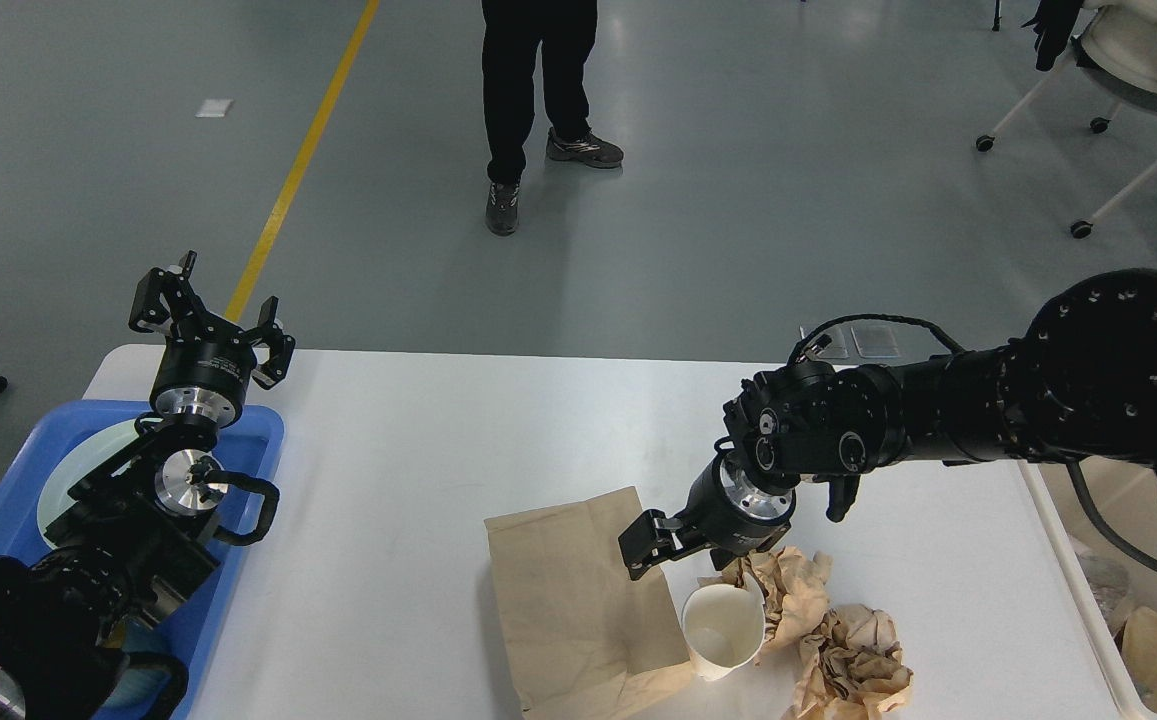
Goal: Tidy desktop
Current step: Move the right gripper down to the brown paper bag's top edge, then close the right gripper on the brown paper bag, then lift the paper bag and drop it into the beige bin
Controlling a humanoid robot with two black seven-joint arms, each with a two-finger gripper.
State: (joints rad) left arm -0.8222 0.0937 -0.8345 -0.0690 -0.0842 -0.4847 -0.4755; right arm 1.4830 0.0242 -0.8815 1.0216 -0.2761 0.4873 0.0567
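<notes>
Desktop (418,450), the white surface, fills the middle and lower frame, edge to edge. Blue tray (258,440) sits at its left end, lower left of frame, with a pale plate (88,470) inside, mostly hidden by my left arm. Beige bin (1088,590) at the lower right edge, just off the surface. Flat brown paper bag (558,590) lies lower centre on the surface. Crumpled brown paper (853,655) is right of it, in a heap; white paper cup (723,630) stands upright between bag and heap, touching both.

My left gripper (208,310) is raised over the tray's far end, jaws spread, holding nothing. My right gripper (653,545) points down-left over the bag's right edge, just above the cup; jaws look apart, nothing in them.
</notes>
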